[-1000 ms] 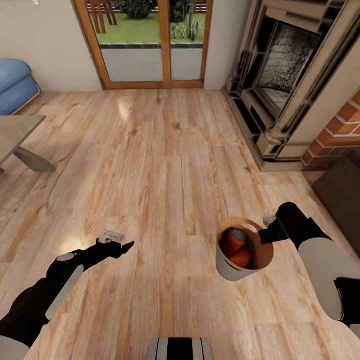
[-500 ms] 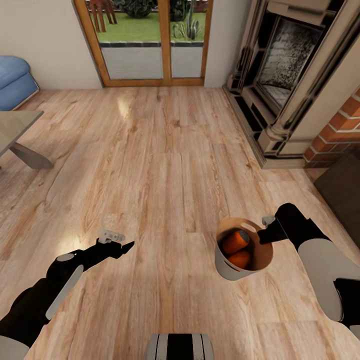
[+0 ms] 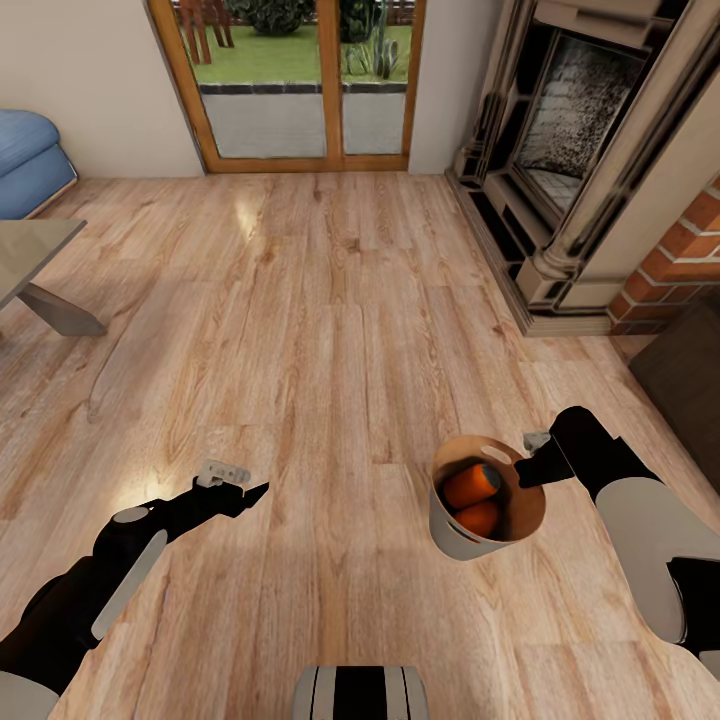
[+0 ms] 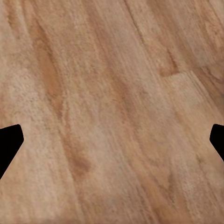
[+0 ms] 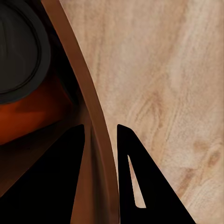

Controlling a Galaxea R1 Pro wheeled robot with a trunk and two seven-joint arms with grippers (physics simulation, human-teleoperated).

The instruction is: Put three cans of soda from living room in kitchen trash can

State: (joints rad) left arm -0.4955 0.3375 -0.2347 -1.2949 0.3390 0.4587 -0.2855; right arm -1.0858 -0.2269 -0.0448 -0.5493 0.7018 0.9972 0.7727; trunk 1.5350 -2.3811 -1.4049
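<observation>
Meanwhile the robot is standing in the living room, and against the picture of a second ago the whole head view is sitting a touch differently: the wood floor (image 3: 330,330), the glass doors (image 3: 290,85), the fireplace (image 3: 570,150) and the blue sofa (image 3: 30,165) have all slid slightly across the frame together, which reads as the camera or base shifting rather than the furniture moving, while over the last half second the picture has hardly shifted at all. Both arms are keeping their places in the view. The tash can (image 3: 452,535) is hanging above the floor at the right arm, well short of any kitchen, with the right gripper (image 3: 530,470) clamped on its rim; in the right wrist view its fingers (image 5: 140,186) are straddling the copper-brown wall, one inside and one outside. Two orange cans of soda (image 3: 472,484) are lying inside the bucket, and they have rolled a little within it since a second ago; whether a third is lying beneath them cannot be told. The left gripper (image 3: 250,492) is hovering over bare boards with its fingertips spread wide and nothing between them. As a judgement, the robot is carrying the loaded bucket and the trip to the kitchen is barely getting under way.
</observation>
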